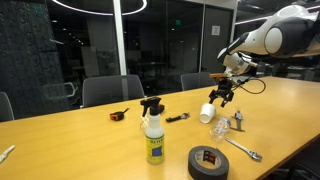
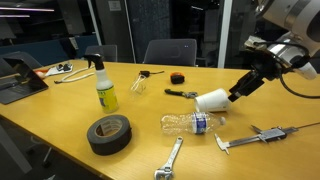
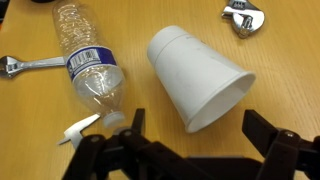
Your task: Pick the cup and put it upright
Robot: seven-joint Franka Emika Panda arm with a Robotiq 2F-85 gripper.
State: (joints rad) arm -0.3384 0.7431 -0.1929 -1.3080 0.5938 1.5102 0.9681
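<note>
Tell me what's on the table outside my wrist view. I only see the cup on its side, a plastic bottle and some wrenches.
Observer: A spray bottle stands upright past the plastic bottle, on the side away from the cup.
Operator: Anything lying near that?
Observer: A black tape roll lies flat, closer to the table edge than the spray bottle.
Operator: And how is my arm coming in?
Observer: In an exterior view the arm slants down to the tool, which sits low beside the cup's wide open end.
</note>
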